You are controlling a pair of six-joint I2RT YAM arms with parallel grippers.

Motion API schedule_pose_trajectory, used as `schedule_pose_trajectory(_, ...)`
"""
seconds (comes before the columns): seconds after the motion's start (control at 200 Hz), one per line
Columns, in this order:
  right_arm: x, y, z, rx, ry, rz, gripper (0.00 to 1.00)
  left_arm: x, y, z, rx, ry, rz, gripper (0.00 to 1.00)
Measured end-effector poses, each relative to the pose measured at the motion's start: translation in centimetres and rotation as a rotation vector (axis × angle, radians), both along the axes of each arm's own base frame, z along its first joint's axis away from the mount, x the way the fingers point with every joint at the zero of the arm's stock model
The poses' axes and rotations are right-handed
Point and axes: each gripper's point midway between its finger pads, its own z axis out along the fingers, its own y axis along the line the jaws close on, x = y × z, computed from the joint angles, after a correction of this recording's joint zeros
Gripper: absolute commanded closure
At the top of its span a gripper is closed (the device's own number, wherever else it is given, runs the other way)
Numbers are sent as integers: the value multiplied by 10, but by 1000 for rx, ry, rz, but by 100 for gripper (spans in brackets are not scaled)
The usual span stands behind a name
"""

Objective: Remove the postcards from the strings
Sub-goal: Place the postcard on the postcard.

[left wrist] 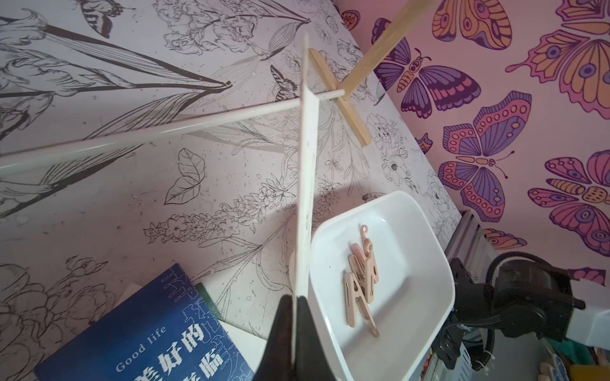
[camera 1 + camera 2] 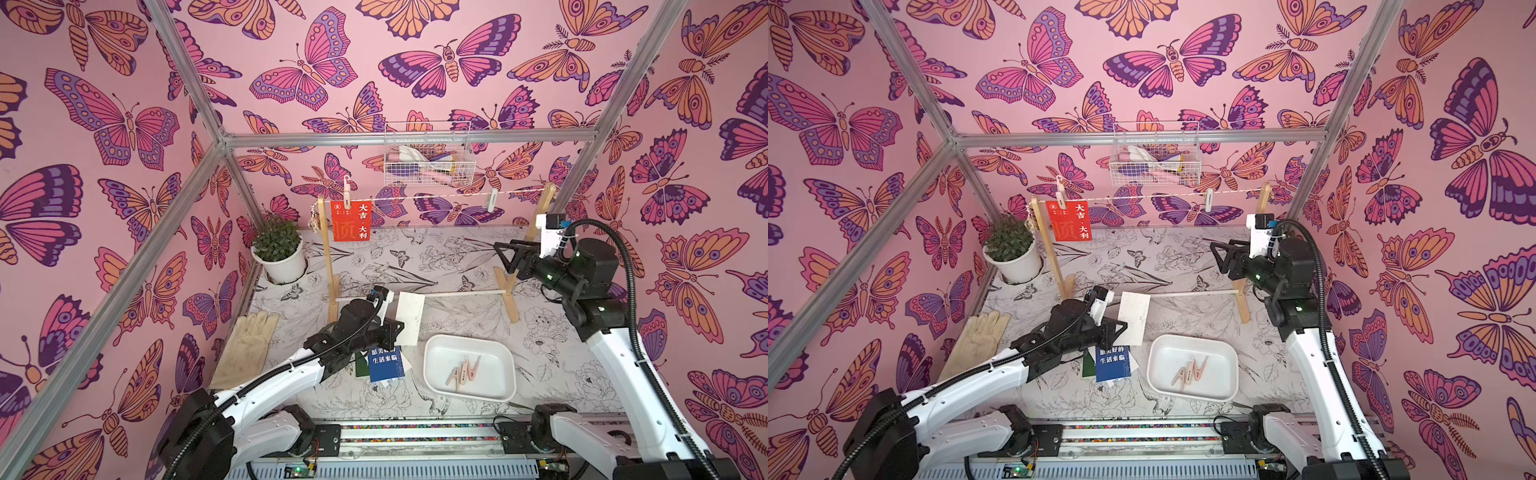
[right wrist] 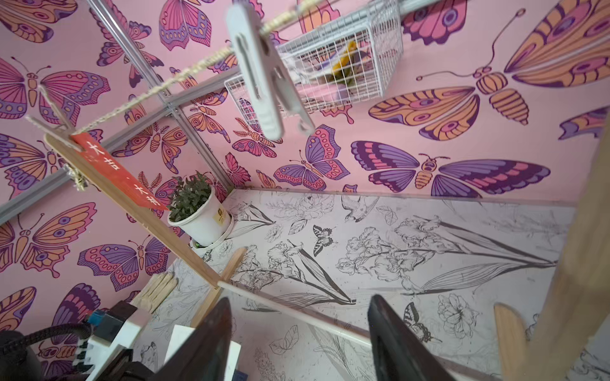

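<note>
Left gripper (image 1: 293,305) pinched tight on white card (image 2: 410,318), held upright above table (image 2: 457,257) beside tray (image 2: 432,345). Right gripper (image 3: 299,298): fingers apart, nothing between, below string (image 2: 436,197). Red card (image 2: 351,221) hangs pegged at string's plant-side end; blue card (image 2: 385,363) lies on table

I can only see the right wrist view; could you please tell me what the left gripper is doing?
Observer: The left gripper is shut on a white postcard, held clear of the table.
Operator: Thank you. Where are the cards that are already down?
Observer: A blue postcard lies on the table beside the white tray, overlapping a dark green postcard.
Operator: And where are the loose pegs?
Observer: Several pink-beige pegs lie in that tray.
</note>
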Motion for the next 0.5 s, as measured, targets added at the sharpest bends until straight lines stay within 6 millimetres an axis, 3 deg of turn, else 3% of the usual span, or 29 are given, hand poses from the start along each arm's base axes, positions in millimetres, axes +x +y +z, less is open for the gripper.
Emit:
schedule_pose_trajectory(0.13,4,3,-2,23,-5,-4,33,-1,12,-18,18,78,69,100)
schedule_pose_trajectory(0.175,4,6,2,28,-22,2,33,-2,18,-28,24,115,95,96)
schedule_pose_trajectory(0.32,7,14,9,36,-58,38,28,-10,34,-59,39,241,166,47)
schedule_pose_trajectory(0.446,11,30,14,25,-125,142,25,-20,39,-70,32,312,195,17)
schedule_pose_trajectory(0.496,14,34,14,12,-155,171,25,-23,41,-69,34,315,188,10)
